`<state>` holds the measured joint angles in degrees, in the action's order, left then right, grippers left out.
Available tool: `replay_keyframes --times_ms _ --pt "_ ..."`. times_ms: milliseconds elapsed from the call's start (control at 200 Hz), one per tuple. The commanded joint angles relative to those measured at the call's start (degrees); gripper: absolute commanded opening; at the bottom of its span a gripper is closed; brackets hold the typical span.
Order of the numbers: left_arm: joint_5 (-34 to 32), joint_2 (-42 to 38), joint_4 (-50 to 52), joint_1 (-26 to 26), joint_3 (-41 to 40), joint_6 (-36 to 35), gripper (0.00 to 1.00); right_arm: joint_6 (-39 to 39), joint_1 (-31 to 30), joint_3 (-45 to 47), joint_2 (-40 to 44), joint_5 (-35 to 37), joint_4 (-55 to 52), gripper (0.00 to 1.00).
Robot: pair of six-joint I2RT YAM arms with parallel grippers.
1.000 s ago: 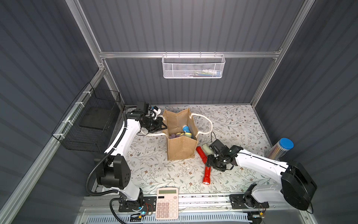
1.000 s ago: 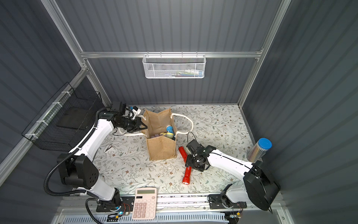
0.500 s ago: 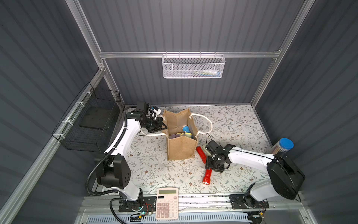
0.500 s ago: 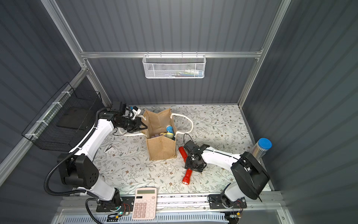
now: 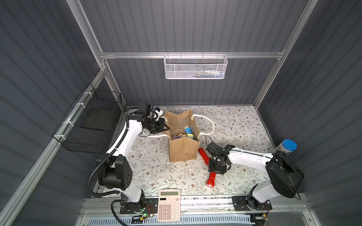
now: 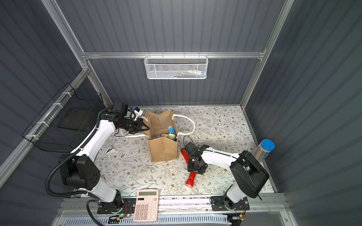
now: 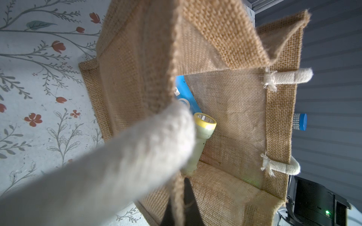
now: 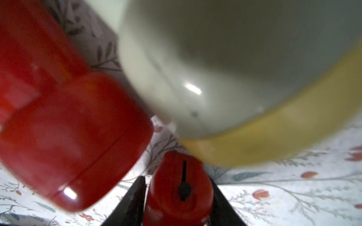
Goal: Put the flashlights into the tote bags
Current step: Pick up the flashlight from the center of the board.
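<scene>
The tan jute tote bag point(image 5: 183, 150) point(image 6: 163, 148) stands open mid-table, with blue point(image 5: 187, 129), lilac and pale green point(image 7: 203, 127) flashlights inside. My left gripper point(image 5: 165, 128) point(image 7: 179, 211) is shut on the bag's rim, beside a white rope handle point(image 7: 117, 166). My right gripper point(image 5: 216, 171) point(image 6: 195, 169) is down on the table, its jaws tight on either side of the tail of a red flashlight point(image 5: 211, 179) point(image 8: 179, 187). A second red flashlight point(image 5: 203, 158) point(image 8: 58, 117) lies beside the bag. A pale green, yellow-rimmed flashlight point(image 8: 215, 58) lies under the right wrist, hidden in both top views.
A pink calculator point(image 5: 169, 205) lies at the front edge. The blue-capped pencil tube point(image 5: 287, 146) stands by the right wall. A white mesh basket point(image 5: 195, 66) hangs on the back wall and a black wire basket point(image 5: 92, 121) on the left wall.
My right gripper has dropped and shifted toward the front onto the red flashlight's tail, and its jaws have narrowed around it. The left gripper and bag have not moved.
</scene>
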<state>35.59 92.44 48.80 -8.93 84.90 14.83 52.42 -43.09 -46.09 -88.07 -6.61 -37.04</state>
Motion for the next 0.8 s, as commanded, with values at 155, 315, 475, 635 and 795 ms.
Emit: replay_keyframes --times_ms 155,315,475,635,795 --pt "0.95 0.63 -1.51 0.49 1.32 -0.09 0.0 1.12 -0.41 2.23 -1.5 1.31 -2.01 0.42" --pt "0.97 0.76 -1.73 0.49 0.92 -0.05 0.0 1.96 -0.41 2.27 -0.35 3.71 -4.08 0.32" --pt "1.06 0.81 -1.6 0.49 1.32 -0.19 0.0 2.33 -0.22 1.82 3.64 7.74 -6.57 0.24" --pt "1.14 0.76 -1.6 0.48 1.32 -0.13 0.0 3.78 -0.15 2.35 8.86 10.11 -9.14 0.19" --pt "1.78 0.22 -1.42 0.49 1.84 -0.2 0.0 3.59 0.49 0.07 14.36 15.1 -13.41 0.18"
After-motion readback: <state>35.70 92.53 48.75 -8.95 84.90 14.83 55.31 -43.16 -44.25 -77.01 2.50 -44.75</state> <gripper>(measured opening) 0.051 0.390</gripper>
